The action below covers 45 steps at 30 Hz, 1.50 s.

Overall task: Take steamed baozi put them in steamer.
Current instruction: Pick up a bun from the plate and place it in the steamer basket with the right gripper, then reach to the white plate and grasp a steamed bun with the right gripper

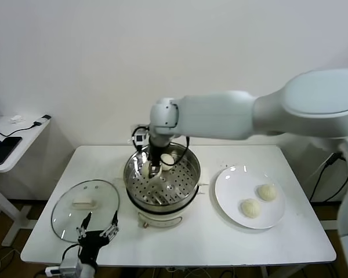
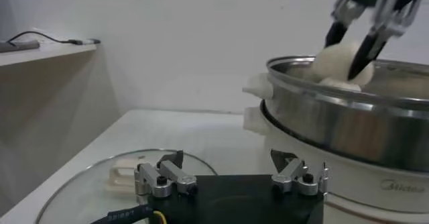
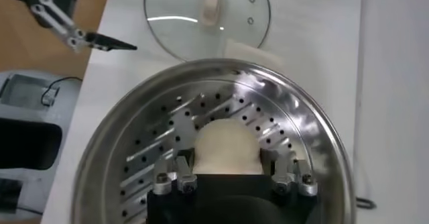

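The steel steamer stands mid-table. My right gripper reaches down into it and is shut on a cream-white baozi, its fingers on both sides, just above the perforated tray. The left wrist view shows this held bun at the steamer's rim. Another baozi lies in the steamer beside the gripper. Two more baozi lie on the white plate. My left gripper is open and idle over the glass lid's near edge.
The round glass lid with its white knob lies left of the steamer, also in the left wrist view. A side desk with cables stands far left. The wall is close behind the table.
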### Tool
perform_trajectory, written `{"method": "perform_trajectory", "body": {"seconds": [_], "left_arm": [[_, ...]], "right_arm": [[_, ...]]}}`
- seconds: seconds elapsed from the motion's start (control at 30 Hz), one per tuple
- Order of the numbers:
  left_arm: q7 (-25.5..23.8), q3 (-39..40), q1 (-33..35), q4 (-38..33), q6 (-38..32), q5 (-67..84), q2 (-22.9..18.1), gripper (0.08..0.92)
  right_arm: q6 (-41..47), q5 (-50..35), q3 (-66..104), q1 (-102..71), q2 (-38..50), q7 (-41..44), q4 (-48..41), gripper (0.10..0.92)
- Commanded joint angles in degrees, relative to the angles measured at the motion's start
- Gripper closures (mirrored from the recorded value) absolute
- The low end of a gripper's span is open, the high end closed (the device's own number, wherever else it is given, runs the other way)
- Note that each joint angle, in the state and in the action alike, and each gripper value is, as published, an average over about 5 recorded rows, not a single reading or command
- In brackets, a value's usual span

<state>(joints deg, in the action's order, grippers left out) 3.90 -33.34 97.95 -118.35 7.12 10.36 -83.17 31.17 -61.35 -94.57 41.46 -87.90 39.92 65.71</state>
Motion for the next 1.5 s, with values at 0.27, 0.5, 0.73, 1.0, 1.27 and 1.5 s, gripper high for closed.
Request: {"method": "perform_trajectory", "body": {"seconds": [0.27, 0.5, 0.73, 1.0, 1.27, 1.5], "left_arm": [[0.04, 0.26, -0.16, 0.26, -0.07, 0.01, 0.11, 0.177], [0.09, 0.18, 0.44, -0.21, -0.17, -0.15, -0.01, 0.177], [0.04, 0.42, 0.73, -0.72, -0.01, -0.72, -0.33, 0.177], [0.01, 0.30, 1.00, -0.94, -0.06, -0.84, -0.14, 0.177], [-0.09, 0.01, 0.24, -0.35, 0.33, -0.81, -0.29, 0.177], [-0.12, -0.12, -0.02, 0.45, 0.21, -0.93, -0.58, 0.177]], "right_arm": [[-0.20, 2.77, 2.53, -8.57, -4.43, -1.67, -9.16, 0.359], [-2.84, 3.63, 2.23, -3.65, -0.77, 2.25, -5.24, 0.214], [-8.47, 4.57, 1.67, 7.98, 9.76, 10.93, 1.88, 0.203], [-12.39, 7.89, -11.24, 23.28, 31.41, 18.05, 16.94, 0.203], [-12.51, 21.01, -21.99, 20.70, 48.33, 14.50, 25.69, 0.203], [-10.80, 27.31, -15.10, 7.35, 52.76, 11.10, 22.97, 0.203]]}}
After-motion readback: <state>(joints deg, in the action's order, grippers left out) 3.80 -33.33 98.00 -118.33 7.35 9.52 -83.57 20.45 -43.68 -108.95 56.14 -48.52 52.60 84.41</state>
